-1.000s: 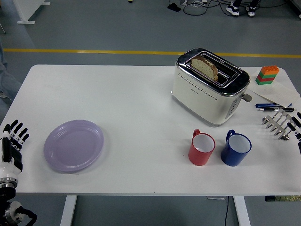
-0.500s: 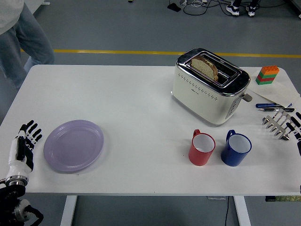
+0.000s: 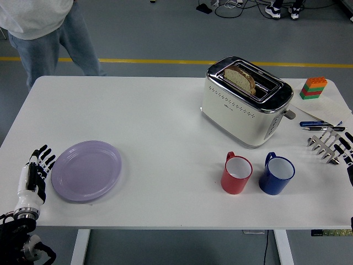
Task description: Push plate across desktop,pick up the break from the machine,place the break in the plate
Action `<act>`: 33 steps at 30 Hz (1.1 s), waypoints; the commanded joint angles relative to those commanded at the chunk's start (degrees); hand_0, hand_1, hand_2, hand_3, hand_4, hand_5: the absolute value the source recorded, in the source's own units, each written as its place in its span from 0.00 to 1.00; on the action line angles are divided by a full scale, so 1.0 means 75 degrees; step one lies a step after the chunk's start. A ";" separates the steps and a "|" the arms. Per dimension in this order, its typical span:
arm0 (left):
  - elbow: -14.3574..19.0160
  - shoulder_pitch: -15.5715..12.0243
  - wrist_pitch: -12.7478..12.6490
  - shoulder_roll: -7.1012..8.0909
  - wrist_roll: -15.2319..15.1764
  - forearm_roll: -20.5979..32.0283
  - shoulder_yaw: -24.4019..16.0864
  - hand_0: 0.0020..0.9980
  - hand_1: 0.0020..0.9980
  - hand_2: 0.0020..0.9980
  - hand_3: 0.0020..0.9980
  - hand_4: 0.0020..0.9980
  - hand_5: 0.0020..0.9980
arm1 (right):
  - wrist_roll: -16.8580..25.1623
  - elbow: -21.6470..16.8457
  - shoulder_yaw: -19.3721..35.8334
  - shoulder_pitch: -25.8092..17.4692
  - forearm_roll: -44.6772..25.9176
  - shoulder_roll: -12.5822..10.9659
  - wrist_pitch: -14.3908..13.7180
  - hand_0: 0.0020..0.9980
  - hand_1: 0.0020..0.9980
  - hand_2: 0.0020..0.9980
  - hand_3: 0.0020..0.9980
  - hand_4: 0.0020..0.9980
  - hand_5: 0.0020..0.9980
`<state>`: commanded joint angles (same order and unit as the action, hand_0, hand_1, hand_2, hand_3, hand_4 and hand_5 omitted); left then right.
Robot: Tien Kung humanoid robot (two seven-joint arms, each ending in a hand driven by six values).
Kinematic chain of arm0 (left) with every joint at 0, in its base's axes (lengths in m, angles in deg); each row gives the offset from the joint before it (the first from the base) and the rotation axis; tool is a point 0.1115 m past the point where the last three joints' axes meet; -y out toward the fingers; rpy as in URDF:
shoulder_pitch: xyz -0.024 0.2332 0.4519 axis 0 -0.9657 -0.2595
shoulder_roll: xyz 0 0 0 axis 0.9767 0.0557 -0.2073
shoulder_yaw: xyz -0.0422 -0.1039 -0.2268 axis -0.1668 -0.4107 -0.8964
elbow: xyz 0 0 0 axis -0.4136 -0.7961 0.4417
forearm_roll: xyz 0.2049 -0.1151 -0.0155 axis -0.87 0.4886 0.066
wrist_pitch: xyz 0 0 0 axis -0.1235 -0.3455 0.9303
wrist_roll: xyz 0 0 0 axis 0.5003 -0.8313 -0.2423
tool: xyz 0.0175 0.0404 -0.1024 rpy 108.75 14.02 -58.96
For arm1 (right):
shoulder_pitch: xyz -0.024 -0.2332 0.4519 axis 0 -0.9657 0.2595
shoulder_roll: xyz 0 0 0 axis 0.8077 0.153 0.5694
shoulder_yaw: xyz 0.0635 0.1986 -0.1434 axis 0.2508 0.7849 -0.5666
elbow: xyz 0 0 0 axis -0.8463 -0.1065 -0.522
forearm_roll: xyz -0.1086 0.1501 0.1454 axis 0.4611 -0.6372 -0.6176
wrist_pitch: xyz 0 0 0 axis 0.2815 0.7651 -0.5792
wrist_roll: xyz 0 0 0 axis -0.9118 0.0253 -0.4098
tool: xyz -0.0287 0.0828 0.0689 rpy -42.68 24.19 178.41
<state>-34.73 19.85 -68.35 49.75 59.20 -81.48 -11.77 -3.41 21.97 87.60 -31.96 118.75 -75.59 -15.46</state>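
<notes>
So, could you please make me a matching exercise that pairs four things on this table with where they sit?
Things:
1. plate
2. bread
3. blue mug
4. block stack

Places:
A. in the toaster slot
B. far right corner of the table
C. near left, beside the left hand
D. just right of the red mug

Pairs: 1-C, 2-A, 3-D, 4-B
</notes>
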 joint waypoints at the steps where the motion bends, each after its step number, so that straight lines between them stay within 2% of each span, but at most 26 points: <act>1: -0.0006 0.0015 0.0008 0.0001 0.0013 0.0012 0.0034 0.80 0.82 0.86 0.82 0.48 1.00 | 0.0000 0.0002 -0.0001 -0.0001 0.0002 0.0002 0.0000 0.71 0.65 0.65 0.60 0.51 0.33; 18: -0.0154 0.0267 0.0050 -0.0105 0.0021 0.0098 0.0406 0.80 0.82 0.85 0.81 0.48 1.00 | 0.0002 0.0006 -0.0009 0.0042 -0.0001 0.0012 0.0001 0.71 0.65 0.65 0.60 0.51 0.33; 33: -0.0163 0.0517 0.0057 -0.0390 -0.0011 0.0281 0.1043 0.80 0.82 0.85 0.81 0.47 1.00 | 0.0002 0.0010 -0.0055 0.0101 -0.0002 0.0021 0.0006 0.71 0.65 0.65 0.60 0.51 0.33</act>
<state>-35.95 23.72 -67.92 46.82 59.12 -79.37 -3.95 -3.40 22.05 87.19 -31.20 118.74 -75.44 -15.41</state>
